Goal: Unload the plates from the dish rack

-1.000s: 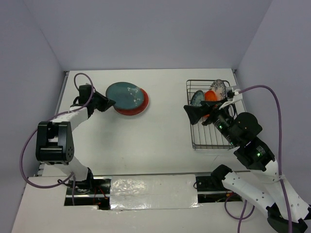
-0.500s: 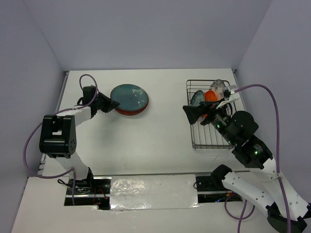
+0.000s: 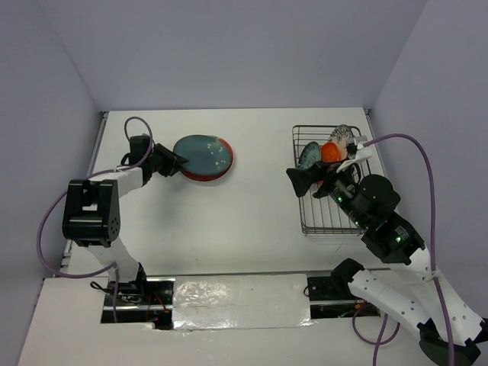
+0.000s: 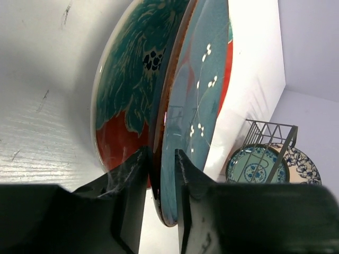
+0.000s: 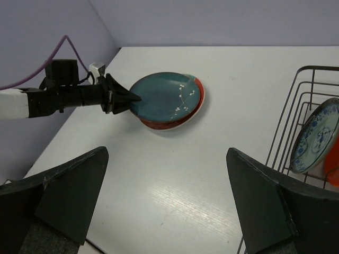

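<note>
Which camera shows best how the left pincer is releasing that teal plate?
The left wrist view: up close, the left pincer opens around the rim of the teal plate, which lies on the teal-and-red plate. The top view shows only the pincer meeting the plate's edge; the right wrist view shows the same from afar, small.

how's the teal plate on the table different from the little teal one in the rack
The large teal plate lies nearly flat atop the red-mottled plate; the small teal plate stands on edge in the dish rack. The large one bears white blossoms, the small one blue rings. Both round, teal.
</note>
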Action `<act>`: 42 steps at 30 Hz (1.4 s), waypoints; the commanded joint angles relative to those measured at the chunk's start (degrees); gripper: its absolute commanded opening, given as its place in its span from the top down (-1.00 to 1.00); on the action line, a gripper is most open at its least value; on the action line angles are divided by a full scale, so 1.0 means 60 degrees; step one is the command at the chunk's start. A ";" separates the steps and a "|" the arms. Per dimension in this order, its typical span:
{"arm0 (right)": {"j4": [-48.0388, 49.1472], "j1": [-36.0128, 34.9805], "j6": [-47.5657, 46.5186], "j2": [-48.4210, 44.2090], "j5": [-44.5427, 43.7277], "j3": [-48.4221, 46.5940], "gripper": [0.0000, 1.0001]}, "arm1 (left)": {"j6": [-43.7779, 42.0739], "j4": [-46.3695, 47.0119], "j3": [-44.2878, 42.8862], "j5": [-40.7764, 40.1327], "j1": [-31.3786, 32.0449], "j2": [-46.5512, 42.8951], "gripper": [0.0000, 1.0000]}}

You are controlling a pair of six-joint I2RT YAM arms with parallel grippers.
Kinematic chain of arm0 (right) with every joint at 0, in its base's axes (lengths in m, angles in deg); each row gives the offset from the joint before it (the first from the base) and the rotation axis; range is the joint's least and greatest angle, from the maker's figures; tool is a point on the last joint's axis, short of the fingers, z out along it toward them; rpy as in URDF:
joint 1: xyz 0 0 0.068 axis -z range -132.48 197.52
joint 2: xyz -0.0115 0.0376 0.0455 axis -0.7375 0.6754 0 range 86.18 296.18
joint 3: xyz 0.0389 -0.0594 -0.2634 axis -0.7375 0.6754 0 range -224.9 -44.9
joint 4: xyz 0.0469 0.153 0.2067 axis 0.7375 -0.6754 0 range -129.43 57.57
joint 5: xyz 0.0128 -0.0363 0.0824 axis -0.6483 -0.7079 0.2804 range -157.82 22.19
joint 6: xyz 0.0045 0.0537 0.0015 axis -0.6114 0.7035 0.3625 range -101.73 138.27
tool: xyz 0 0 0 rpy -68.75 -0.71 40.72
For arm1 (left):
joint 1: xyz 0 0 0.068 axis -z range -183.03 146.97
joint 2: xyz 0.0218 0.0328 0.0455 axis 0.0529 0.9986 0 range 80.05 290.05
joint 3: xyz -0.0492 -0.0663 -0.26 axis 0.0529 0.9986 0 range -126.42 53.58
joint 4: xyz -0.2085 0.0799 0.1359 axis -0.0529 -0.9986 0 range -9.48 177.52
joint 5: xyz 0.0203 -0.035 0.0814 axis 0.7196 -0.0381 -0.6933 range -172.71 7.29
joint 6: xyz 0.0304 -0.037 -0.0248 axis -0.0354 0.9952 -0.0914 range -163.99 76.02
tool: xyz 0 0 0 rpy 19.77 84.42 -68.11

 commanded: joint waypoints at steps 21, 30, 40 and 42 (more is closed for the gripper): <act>-0.0046 0.0011 -0.0190 -0.0248 -0.0269 0.0195 -1.00 | -0.0678 -0.1502 -0.1137 -0.0262 0.0624 0.0843 -0.21; -0.0017 0.0010 -0.0190 -0.0233 -0.0254 0.0254 -1.00 | -0.0810 -0.2131 -0.1313 -0.0438 0.0756 0.1004 -0.55; -0.0061 0.0010 -0.0175 -0.0292 -0.0298 0.0254 -1.00 | -0.1015 -0.3287 -0.1780 -0.1081 0.0785 0.0799 -0.99; -0.0090 0.0010 -0.0190 -0.0292 -0.0298 0.0239 -1.00 | -0.1103 -0.3755 -0.1942 -0.1287 0.0829 0.0799 -0.99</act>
